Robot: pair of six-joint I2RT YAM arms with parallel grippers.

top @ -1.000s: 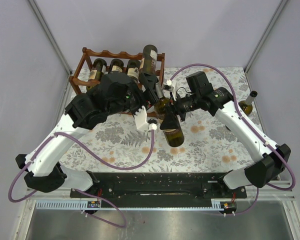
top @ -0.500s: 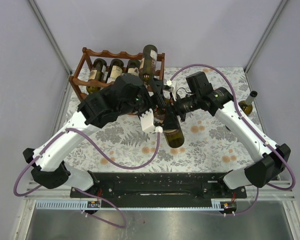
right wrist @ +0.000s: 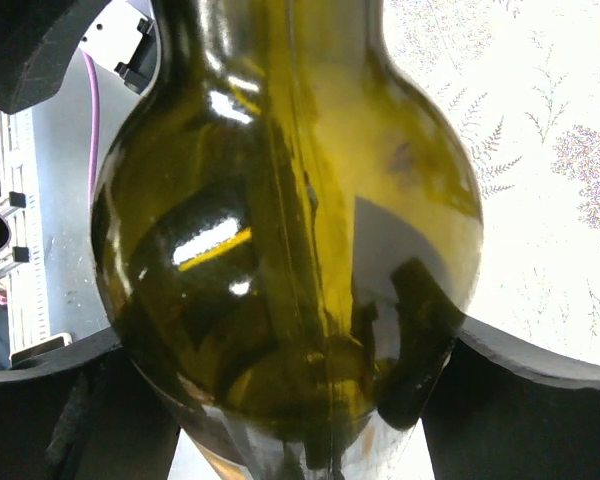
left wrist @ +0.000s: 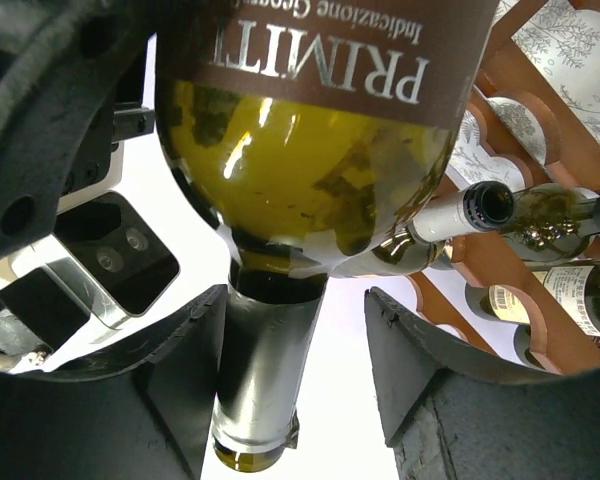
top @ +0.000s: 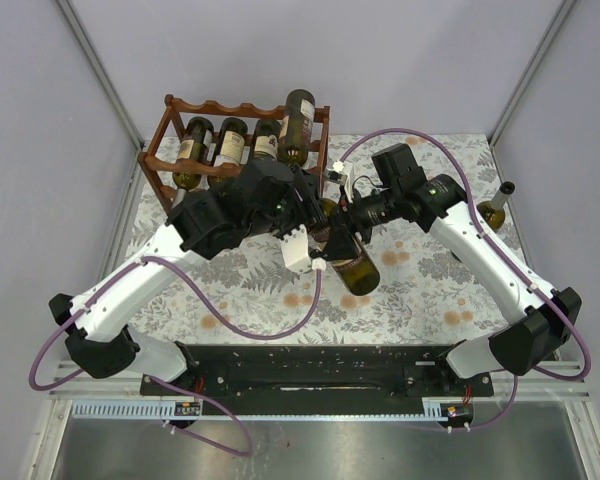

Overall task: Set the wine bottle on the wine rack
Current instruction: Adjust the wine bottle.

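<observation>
The wine bottle [top: 355, 268], dark green glass with a brown label, hangs above the table's middle. My right gripper [top: 348, 226] is shut on its wide body [right wrist: 290, 230], which fills the space between the fingers of that gripper [right wrist: 295, 350]. My left gripper [top: 317, 210] stands open around the neck [left wrist: 265, 370]. The neck lies against one finger [left wrist: 195, 350], with a clear gap to the other finger [left wrist: 410, 360]. The reddish-brown wine rack [top: 220, 105] stands at the back left, just beyond the held bottle. Its scalloped rails [left wrist: 550, 130] show in the left wrist view.
Several bottles lie in the rack [top: 230, 145]; another [top: 298, 125] rests on its right end. An open-necked bottle [left wrist: 540, 210] points toward the left wrist camera. One more bottle [top: 494, 208] stands at the table's right edge. Grey walls enclose the floral tablecloth [top: 420, 290].
My left arm has swung right, bringing its gripper around the bottle's neck, and its jaws have narrowed. The right gripper kept its hold; the bottle's base shifted slightly right.
</observation>
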